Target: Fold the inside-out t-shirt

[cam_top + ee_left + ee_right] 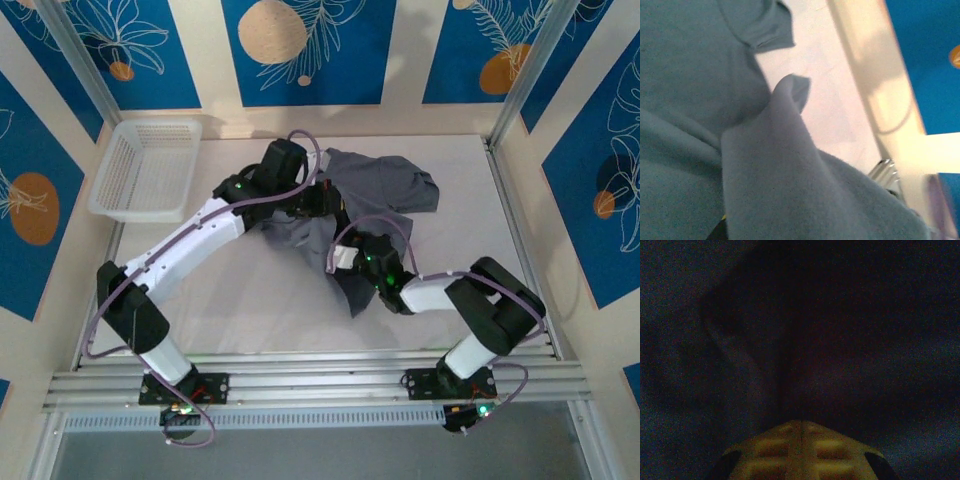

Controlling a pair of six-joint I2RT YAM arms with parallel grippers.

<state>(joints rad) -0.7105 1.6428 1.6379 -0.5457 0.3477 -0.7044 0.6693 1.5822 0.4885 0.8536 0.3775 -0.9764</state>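
Right gripper (800,440) has its yellowish ribbed pads pressed together in its own wrist view. A ridge of the inside-out t-shirt (840,340) rises straight out of the seam between them, so it is clamped on the cloth. That view is very dark, with grey fabric draped all round the fingers. From above, the same gripper (345,262) sits at the near middle of the garment.

Left gripper (318,203) is raised well above the middle of the cloth. Its wrist view has a soft grey fold lying close over the lens and over most of the fingers, but its jaws are closed. Beyond the fold, one short sleeve (767,30) lies flat against the white table (830,100).

One t-shirt (390,185) lies crumpled in the centre of the table (220,300), between and under the two grippers. Its bulk spreads towards the far right. A narrow tongue of cloth points at the near edge just beside the right gripper, so its long axis runs slantwise from the far right to the near middle.

One white basket (145,168) stands in the far left corner, well apart from the cloth.
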